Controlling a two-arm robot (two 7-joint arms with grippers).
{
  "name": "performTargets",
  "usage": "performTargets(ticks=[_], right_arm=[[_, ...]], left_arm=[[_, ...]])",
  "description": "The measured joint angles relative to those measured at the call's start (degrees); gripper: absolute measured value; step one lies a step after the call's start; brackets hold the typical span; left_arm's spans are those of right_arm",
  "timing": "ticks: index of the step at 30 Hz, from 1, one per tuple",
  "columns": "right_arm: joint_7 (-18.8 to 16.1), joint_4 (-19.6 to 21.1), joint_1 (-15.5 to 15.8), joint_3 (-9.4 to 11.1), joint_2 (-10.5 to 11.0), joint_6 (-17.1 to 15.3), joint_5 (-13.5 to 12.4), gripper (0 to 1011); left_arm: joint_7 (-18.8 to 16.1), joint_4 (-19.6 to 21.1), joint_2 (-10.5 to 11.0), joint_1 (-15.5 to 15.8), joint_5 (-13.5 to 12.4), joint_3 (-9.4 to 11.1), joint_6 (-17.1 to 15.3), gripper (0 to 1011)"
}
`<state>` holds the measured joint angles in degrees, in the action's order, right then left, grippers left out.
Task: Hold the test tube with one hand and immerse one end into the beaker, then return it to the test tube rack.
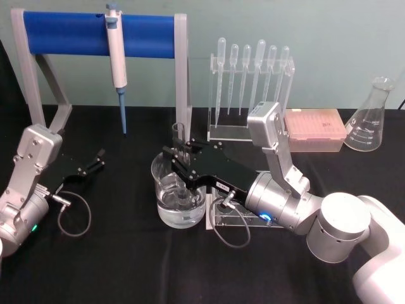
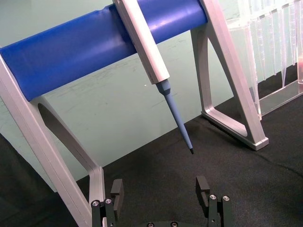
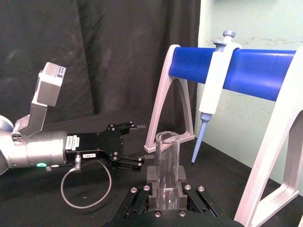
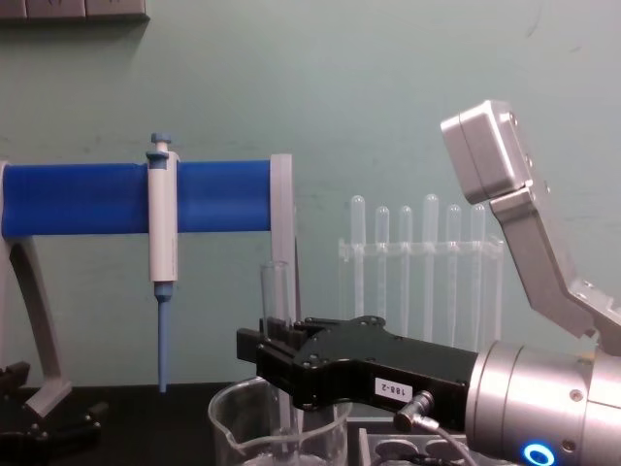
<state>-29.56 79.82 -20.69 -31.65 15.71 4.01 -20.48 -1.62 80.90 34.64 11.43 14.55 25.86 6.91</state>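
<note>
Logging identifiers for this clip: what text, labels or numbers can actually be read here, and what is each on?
"188-2": white label on the right gripper, read in the chest view; its jaws are shut on the test tube over the beaker.
White label on the left gripper body, seen from the right wrist view: too small to read.
Graduation marks on the conical flask: too blurred to read.

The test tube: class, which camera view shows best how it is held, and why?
The right wrist view: the test tube stands upright, clamped between the right gripper's fingers. The head view shows its lower end inside the beaker. The chest view shows its top above the gripper. The left gripper waits open, apart.
</note>
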Motion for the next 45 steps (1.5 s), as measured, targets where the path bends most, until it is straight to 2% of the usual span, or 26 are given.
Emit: performTargets(ticks=[28,37,45], right_arm=[[0.01,0.20,0.01,0.00,0.03,-0.04,0.06,224],[0.92,6.77,-0.27,0.71,1.26,-2.11,0.88,224],[1.82,14.77,-0.45,3.53,2.89,-4.01,-1.88,224]], left_arm=[[0.00,0.00,0.00,0.00,0.00,0.00,0.00,1000],[0.00,0.00,0.00,0.00,0.00,0.00,0.00,1000],[0.00,0.00,0.00,0.00,0.00,0.00,0.00,1000]])
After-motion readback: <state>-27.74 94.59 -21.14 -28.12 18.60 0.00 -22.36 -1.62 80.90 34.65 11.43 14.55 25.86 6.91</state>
